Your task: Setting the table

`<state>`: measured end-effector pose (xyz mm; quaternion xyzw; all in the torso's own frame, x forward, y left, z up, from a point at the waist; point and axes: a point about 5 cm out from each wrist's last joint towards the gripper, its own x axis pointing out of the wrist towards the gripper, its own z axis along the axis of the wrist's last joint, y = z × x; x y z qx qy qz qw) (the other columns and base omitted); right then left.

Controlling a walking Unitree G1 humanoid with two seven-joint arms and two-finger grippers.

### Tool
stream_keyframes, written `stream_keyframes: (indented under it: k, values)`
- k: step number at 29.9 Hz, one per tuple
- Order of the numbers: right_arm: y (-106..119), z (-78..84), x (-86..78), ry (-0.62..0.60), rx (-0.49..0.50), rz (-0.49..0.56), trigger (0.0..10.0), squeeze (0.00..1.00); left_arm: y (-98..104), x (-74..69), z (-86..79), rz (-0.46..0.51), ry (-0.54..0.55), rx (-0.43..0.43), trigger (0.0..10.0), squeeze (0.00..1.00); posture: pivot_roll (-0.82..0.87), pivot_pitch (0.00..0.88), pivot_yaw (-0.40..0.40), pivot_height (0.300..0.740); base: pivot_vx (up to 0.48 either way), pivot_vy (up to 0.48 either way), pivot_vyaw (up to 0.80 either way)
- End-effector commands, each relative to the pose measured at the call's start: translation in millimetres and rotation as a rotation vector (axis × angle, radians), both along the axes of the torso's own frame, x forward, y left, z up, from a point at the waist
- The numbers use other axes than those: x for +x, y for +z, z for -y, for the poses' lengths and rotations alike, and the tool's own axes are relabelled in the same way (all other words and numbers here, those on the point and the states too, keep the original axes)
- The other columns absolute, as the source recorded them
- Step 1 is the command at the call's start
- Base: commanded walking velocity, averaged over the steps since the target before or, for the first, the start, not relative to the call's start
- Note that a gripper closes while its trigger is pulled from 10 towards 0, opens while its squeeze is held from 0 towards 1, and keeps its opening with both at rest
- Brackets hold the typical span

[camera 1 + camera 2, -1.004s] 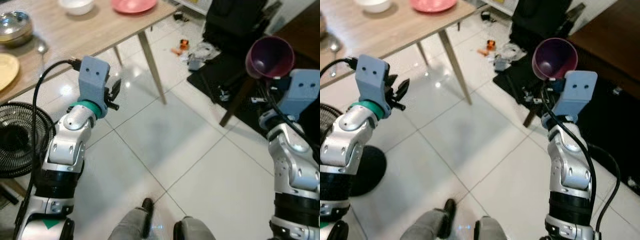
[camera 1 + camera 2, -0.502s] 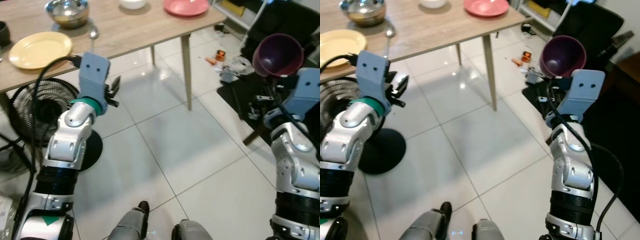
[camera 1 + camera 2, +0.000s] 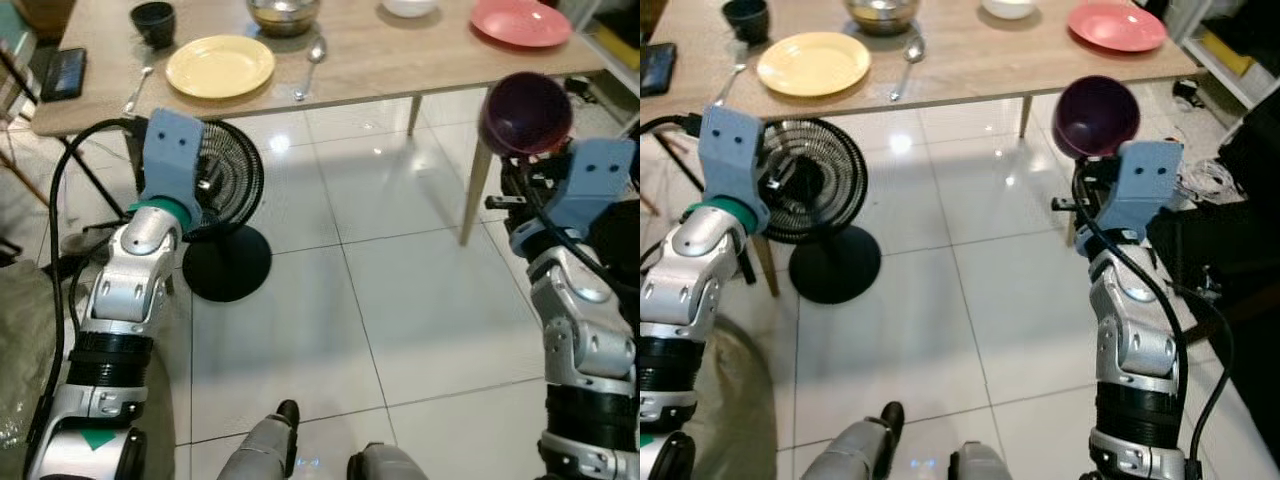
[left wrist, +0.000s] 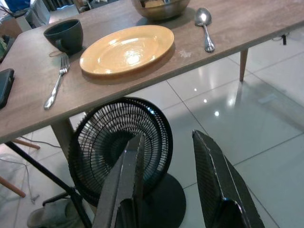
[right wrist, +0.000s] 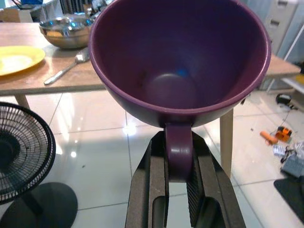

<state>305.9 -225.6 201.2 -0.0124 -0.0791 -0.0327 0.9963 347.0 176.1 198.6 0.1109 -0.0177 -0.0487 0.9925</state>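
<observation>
My right gripper [image 5: 179, 190] clamps the handle of a deep purple ceramic cup [image 5: 180, 61], empty, held over white tiled floor [image 3: 400, 290] short of the long wooden table's [image 3: 400, 65] near edge. My left gripper [image 4: 171, 190], fingers parted and empty, hangs before a black pedestal fan [image 4: 121, 142] under that edge. On the table: round yellow plate [image 3: 220, 66], empty; steel bowl [image 3: 283, 13]; pink plate [image 3: 519, 21]; dark mug [image 3: 154, 22].

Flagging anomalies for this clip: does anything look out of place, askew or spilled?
Nothing spilled or damaged. One oddity: a black fan stands on the floor, partly under the table edge. The right gripper holds the purple cup by its handle, tipped but empty.
</observation>
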Motion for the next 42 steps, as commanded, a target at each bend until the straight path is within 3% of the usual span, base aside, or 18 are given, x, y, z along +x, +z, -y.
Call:
stream_keyframes:
  k: [1,42]
  values:
    - [3.7,2.1,-3.0,-0.010,-0.002,0.026,10.0,0.00,-1.3,0.6,0.2,-0.004,0.005,0.014,10.0,0.00,0.02,0.038,0.053,0.740,0.472,0.000,0.00]
    - [7.0,4.7,-4.5,-0.033,0.022,0.055,10.0,0.00,-3.5,4.3,-1.9,-0.022,0.037,0.035,10.0,0.00,0.02,0.049,0.057,0.740,0.476,0.000,0.00]
